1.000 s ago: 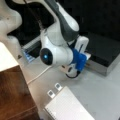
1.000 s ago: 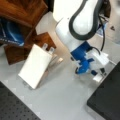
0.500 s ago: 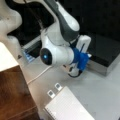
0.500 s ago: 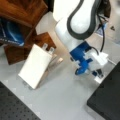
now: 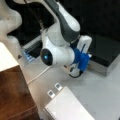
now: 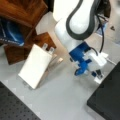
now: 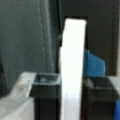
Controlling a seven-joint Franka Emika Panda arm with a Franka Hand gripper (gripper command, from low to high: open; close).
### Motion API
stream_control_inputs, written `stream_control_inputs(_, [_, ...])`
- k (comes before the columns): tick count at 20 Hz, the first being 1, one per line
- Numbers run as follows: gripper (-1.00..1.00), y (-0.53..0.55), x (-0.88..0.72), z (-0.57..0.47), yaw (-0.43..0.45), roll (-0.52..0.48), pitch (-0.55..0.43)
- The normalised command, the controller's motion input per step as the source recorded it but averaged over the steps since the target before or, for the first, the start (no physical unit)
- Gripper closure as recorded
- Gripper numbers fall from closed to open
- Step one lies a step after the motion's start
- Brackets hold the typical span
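Observation:
My gripper (image 5: 83,55) hangs low over the grey table (image 5: 100,90), and its blue-mounted fingers are shut on a white rectangular block (image 5: 84,44). Both front views show the block (image 6: 98,60) held in the gripper (image 6: 90,67) just above the table. In the wrist view the white block (image 7: 72,65) stands upright between the two dark fingers (image 7: 46,85) of the gripper (image 7: 72,83), with a blue part behind it. The nearest thing is a black box (image 5: 106,51) beside the gripper.
A white flat board with two clips (image 5: 67,106) lies on the table, also in a front view (image 6: 35,66). Wooden furniture (image 5: 15,95) (image 6: 23,11) holds a blue book (image 6: 10,33). The black box (image 6: 107,98) fills a corner, and a dark perforated mat (image 6: 12,105) another.
The arm has drifted very slightly toward the black box, still holding the white block. Nothing else has moved.

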Motion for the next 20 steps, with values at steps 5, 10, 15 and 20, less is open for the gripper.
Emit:
stream_control_inputs(5, [1.0,-0.01,0.31,0.35,0.165,0.247,-0.188])
stream_control_inputs(10, [1.0,-0.01,0.27,0.37,0.148,0.264,-0.134])
stream_control_inputs(15, [1.0,0.01,0.2,0.2,0.061,0.164,-0.048])
stream_control_inputs(20, [1.0,0.06,0.12,0.2,0.023,0.121,-0.018])
